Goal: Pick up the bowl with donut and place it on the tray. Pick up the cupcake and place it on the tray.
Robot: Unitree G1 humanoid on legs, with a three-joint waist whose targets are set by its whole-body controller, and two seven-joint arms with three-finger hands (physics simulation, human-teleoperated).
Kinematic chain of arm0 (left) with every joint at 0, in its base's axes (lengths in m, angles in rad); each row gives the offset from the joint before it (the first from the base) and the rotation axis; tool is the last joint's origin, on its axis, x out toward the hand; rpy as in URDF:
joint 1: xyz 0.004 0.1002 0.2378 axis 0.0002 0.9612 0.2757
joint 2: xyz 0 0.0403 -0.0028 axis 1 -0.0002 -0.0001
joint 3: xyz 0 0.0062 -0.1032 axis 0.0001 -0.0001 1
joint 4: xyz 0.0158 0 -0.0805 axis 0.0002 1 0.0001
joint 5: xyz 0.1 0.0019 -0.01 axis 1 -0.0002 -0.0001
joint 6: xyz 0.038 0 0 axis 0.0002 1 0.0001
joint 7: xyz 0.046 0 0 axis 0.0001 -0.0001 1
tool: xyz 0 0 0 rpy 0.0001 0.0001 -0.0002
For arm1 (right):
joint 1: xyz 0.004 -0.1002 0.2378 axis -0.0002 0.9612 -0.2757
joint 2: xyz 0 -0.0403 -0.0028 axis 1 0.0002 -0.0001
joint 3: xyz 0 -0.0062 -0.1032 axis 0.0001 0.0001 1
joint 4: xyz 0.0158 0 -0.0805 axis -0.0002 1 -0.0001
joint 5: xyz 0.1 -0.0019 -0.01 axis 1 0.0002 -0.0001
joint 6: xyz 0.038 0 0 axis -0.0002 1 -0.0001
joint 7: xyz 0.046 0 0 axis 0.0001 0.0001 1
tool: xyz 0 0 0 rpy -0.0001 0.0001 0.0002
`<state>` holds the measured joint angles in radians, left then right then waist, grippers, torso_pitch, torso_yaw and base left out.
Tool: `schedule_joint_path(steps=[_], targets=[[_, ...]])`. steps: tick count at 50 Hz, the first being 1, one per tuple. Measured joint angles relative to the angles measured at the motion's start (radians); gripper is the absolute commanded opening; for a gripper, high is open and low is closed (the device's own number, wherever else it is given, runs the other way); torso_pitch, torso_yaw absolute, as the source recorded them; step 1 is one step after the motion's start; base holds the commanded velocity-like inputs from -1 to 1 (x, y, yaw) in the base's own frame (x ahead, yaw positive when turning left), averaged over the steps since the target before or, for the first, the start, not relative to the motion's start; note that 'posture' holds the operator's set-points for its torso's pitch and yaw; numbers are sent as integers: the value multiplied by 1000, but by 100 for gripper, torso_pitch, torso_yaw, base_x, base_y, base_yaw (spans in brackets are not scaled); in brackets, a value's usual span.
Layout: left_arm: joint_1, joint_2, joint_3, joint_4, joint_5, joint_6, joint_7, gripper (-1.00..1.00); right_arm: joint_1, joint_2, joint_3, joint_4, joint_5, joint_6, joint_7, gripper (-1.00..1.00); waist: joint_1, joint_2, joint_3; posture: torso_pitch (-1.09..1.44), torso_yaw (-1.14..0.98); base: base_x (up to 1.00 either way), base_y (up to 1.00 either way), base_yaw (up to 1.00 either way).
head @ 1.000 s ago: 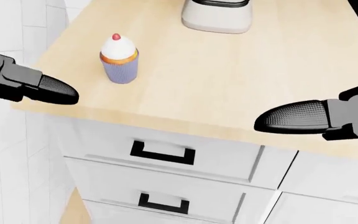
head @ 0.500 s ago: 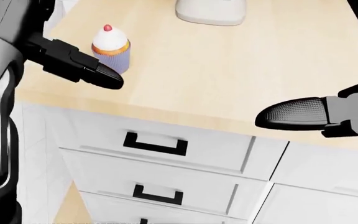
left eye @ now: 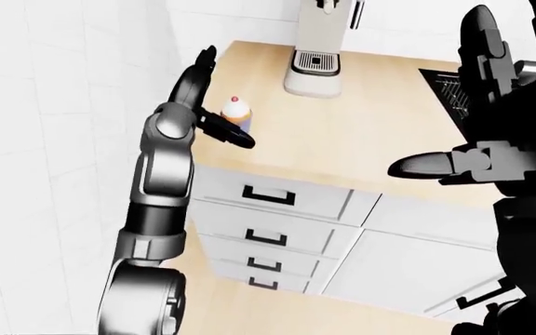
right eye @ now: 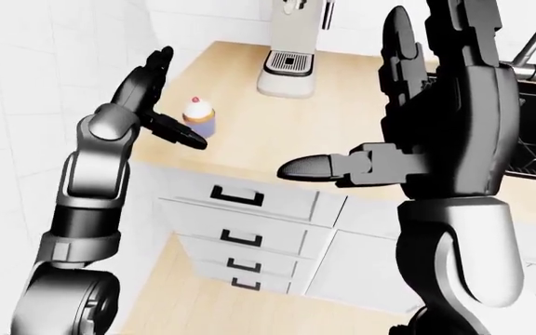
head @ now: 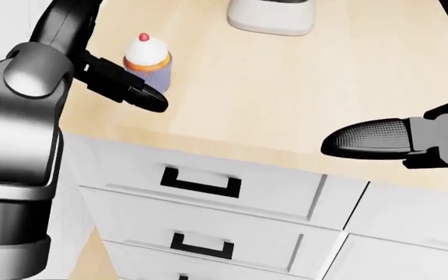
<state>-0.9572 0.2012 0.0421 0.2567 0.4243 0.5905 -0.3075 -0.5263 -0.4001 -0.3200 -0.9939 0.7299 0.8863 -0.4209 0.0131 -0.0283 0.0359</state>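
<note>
The cupcake (head: 148,58), with white frosting, a red cherry and a lilac wrapper, stands upright near the left end of the wooden counter (head: 286,87). My left hand (left eye: 221,98) is open right beside it on its left. Its thumb (head: 142,96) reaches across just below the cupcake and its fingers (left eye: 201,66) rise behind; whether it touches is unclear. My right hand (right eye: 352,98) is open and empty over the counter's right part, thumb (head: 364,140) pointing left. No bowl with donut or tray shows in any view.
A white coffee machine (left eye: 316,49) stands at the top of the counter. A dark sink area (left eye: 443,87) lies at the right. White drawers with black handles (head: 201,184) sit below the counter edge. A white tiled wall closes the left side.
My left arm has reached forward and down and swung in from the counter's left edge to stand beside the cupcake. The view shifted slightly. The right hand has stayed in place.
</note>
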Motion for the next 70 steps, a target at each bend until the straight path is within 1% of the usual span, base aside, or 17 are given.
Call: schedule_joint_path(steps=[21,28,35,38,39,40,41,46,47,48,53,57,60,62,63,64,70], targets=[[-80,-27,-21,353,28,-177,83,100,11,-4,-1,-7,11,-11,-12,100,0,-5,-1,0,0,0,0,0],[-132,-27,-15,523,29,-249,125,100,12,1,7,-4,-2,-19,-6,100,1,-7,-3,0,0,0,0,0],[-178,-29,-16,630,19,-295,155,98,29,14,8,-2,-20,-28,9,100,0,-9,-6,0,0,0,0,0],[-193,-31,-19,664,18,-309,164,69,40,21,8,0,-29,-34,19,100,0,-8,-8,0,0,0,0,0],[-195,-32,-20,669,18,-312,165,56,40,21,5,0,-29,-34,22,100,0,-7,-8,0,0,0,0,0],[-195,-33,-20,671,18,-314,165,36,41,21,2,1,-29,-34,24,100,0,-7,-8,0,0,0,0,0],[-194,-34,-21,670,18,-314,165,25,41,21,-1,1,-30,-35,25,100,-1,-7,-9,0,0,0,0,0],[-191,-32,-23,652,27,-314,165,3,42,22,-2,-5,-30,-33,22,100,-1,-5,-11,0,0,0,0,0],[-189,-31,-22,650,28,-317,167,-8,42,22,-3,-6,-29,-32,21,100,-1,-5,-12,0,0,0,0,0],[-187,-31,-21,648,30,-321,169,-13,41,21,-4,-7,-27,-31,21,100,-1,-4,-14,0,0,0,0,0],[-175,-29,-17,645,31,-345,179,-21,44,21,-3,-9,-26,-33,21,100,-2,-3,-19,0,0,0,0,0],[-150,-30,-15,606,31,-345,179,-40,44,20,-4,-10,-26,-33,20,100,-3,0,-22,0,0,0,0,0],[-110,-32,-19,518,34,-314,162,-51,42,19,-5,-12,-26,-34,18,100,-5,2,-21,0,0,0,0,0],[-84,-37,-22,446,38,-277,139,-65,39,18,-4,-11,-26,-33,16,100,-5,2,-18,0,0,0,0,0],[-67,-39,-27,398,42,-253,122,-80,36,16,-4,-10,-25,-32,16,100,-5,3,-16,0,0,0,0,0],[-52,-43,-31,353,46,-228,103,-100,33,14,-7,-9,-23,-29,15,100,-5,2,-14,0,0,0,0,0],[-30,-50,-30,166,52,-107,20,-100,30,3,-14,-15,-1,-17,4,100,-6,-1,-2,0,0,0,0,0]])
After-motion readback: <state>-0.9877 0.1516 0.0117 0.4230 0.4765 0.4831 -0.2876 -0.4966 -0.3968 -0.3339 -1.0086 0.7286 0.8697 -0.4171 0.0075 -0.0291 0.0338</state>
